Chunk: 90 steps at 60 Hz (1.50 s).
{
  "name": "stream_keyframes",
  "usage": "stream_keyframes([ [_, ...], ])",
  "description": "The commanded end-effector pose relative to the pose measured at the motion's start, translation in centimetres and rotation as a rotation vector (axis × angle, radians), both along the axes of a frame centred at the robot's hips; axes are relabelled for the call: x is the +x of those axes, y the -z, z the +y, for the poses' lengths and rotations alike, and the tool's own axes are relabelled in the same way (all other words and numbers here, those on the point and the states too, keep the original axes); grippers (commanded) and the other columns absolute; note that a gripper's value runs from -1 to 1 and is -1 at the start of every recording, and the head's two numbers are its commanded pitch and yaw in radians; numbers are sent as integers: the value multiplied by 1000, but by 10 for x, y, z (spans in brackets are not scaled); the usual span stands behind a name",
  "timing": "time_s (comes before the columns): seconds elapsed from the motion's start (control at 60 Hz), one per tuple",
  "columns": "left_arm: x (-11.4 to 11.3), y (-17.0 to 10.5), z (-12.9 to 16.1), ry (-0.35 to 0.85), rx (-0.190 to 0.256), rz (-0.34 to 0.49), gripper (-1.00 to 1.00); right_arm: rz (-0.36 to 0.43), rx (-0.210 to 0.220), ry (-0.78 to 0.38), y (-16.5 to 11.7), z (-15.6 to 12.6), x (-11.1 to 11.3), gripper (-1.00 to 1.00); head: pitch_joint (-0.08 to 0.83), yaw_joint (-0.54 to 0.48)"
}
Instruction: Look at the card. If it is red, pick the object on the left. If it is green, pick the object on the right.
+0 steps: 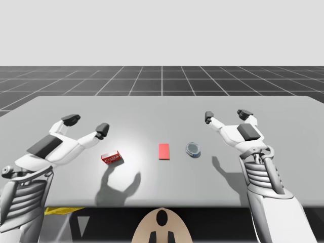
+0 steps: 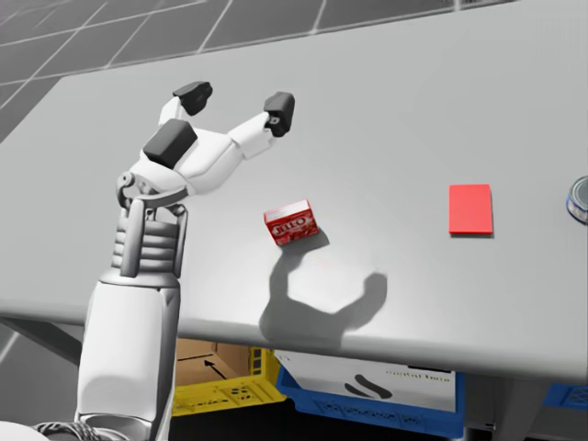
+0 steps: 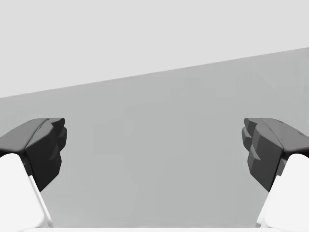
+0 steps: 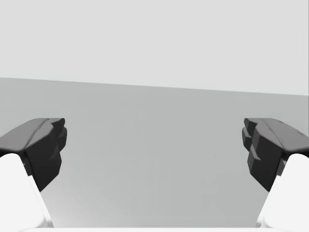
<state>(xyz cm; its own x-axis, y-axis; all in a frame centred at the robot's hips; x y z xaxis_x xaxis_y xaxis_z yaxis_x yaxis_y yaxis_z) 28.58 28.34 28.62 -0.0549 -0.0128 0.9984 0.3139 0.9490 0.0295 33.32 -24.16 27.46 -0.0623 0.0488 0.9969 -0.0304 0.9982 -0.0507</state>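
Closest to our wrist cameras stand four dark fingertips [image 3: 43, 145], two on each hand, and in both wrist views each pair is set far apart with bare grey table [image 1: 152, 109] ahead and nothing between.

From the high view we count two grippers, one card and two objects. Our left gripper [image 1: 87, 125] is spread wide and holds nothing. It hovers over the left part of the table, and its shadow falls on the surface near the front edge. Our right gripper [image 1: 227, 116] is likewise spread wide and empty, over the right part of the table.

One red card [image 1: 164, 151] lies flat near the middle of the table. To its left, well apart from it, lies one small red box [image 1: 112, 157], turned at a slant. Our left gripper is near this box, beyond it and to its left, without touching it. Just to the right of the card lies one low round grey tin [image 1: 193, 149], apart from the card. Our right gripper is beyond the tin and to its right, clear of it.

Below the table's front edge the head view shows one yellow crate [image 2: 220, 393], two blue crates [image 2: 367, 386] and one cardboard box [image 2: 216, 356].
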Motion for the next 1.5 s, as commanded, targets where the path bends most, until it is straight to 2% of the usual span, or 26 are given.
stream_keyframes([
  [0.017, -21, -3, 21, 176, 44, 87, -1000, 4, 0, 1, 1, 0, 0, -1000, 722, 369],
  [0.033, -26, 0, 29, 221, 82, 101, -1000, 5, 0, 1, 1, 0, 1, -1000, 723, 370],
  [0.083, -31, 5, 37, 284, 115, 125, -1000, 5, 0, 2, 2, 0, 1, -1000, 723, 372],
  [0.15, -41, 19, 56, 362, 203, 157, -1000, 7, -1, 3, 3, 0, 1, -1000, 724, 374],
  [0.25, -48, 36, 73, 428, 206, 219, -1000, 8, -3, 4, 4, 0, 2, -1000, 725, 377],
  [0.317, -50, 51, 82, 466, 229, 262, -1000, 9, -5, 4, 4, 1, 3, -1000, 726, 381],
  [0.333, -51, 59, 84, 472, 253, 270, -1000, 10, -5, 3, 5, 1, 3, -1000, 725, 383],
  [0.367, -51, 63, 86, 481, 263, 281, -1000, 10, -6, 4, 5, 1, 3, -1000, 725, 383],
  [0.483, -44, 83, 88, 493, 272, 323, -1000, 11, -6, 4, 6, 1, 4, -1000, 727, 387],
  [0.7, -19, 103, 78, 545, 245, 358, -1000, 9, -4, 5, 6, 0, 5, -1000, 729, 395],
  [1.067, 20, 115, 45, 607, 236, 405, -1000, 9, -6, 4, 6, -1, 5, -1000, 735, 394],
  [1.317, 30, 127, 36, 624, 233, 453, -1000, 7, -3, 5, 5, -2, 5, -1000, 739, 388],
  [1.367, 30, 129, 38, 615, 240, 458, -145, 7, -2, 6, 5, -2, 5, -1000, 739, 386],
  [1.383, 30, 130, 38, 621, 238, 461, -145, 6, -2, 6, 5, -3, 5, -1000, 739, 386],
  [1.4, 29, 130, 38, 625, 238, 462, 1000, 6, -2, 6, 5, -3, 5, -1000, 739, 385],
  [1.5, 28, 132, 40, 629, 244, 462, 1000, 5, -2, 7, 5, -3, 5, -1000, 736, 385],
])
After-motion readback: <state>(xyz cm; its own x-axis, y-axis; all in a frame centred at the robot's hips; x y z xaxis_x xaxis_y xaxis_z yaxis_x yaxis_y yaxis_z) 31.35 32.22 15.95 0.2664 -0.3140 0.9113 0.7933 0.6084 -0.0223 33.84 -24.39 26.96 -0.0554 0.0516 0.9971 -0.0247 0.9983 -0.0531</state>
